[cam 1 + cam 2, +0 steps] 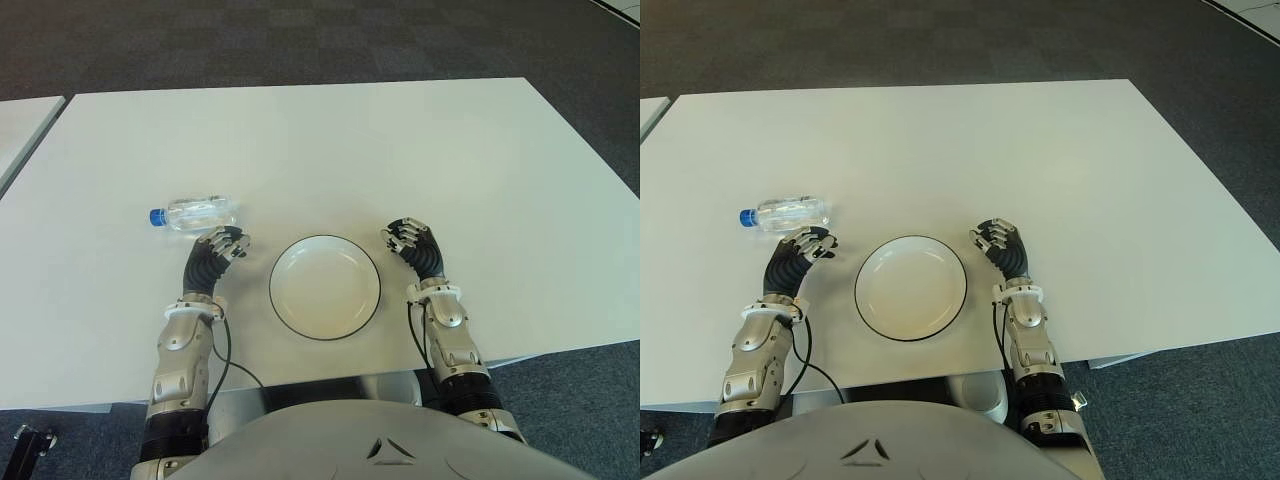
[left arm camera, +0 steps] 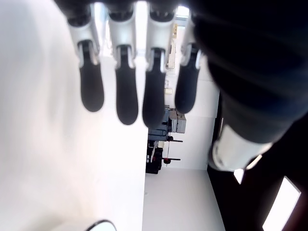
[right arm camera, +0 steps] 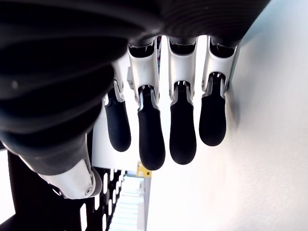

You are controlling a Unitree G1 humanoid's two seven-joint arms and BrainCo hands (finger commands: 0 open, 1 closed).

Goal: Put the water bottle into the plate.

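Left eye view shows the water bottle (image 1: 195, 213) lying on its side on the white table (image 1: 330, 150), just beyond the fingertips of the left hand (image 1: 222, 245) and slightly to their outer side, apparently not touching them. Its long axis runs across the table, blue cap pointing away from the plate (image 1: 325, 287), which sits between the two hands, empty. The left hand is plainly nearer the bottle; the right hand (image 1: 408, 238) shows to the plate's right. Both hands' fingers hang loosely curved, grasping nothing. The bottle looks clear, small and ribbed.
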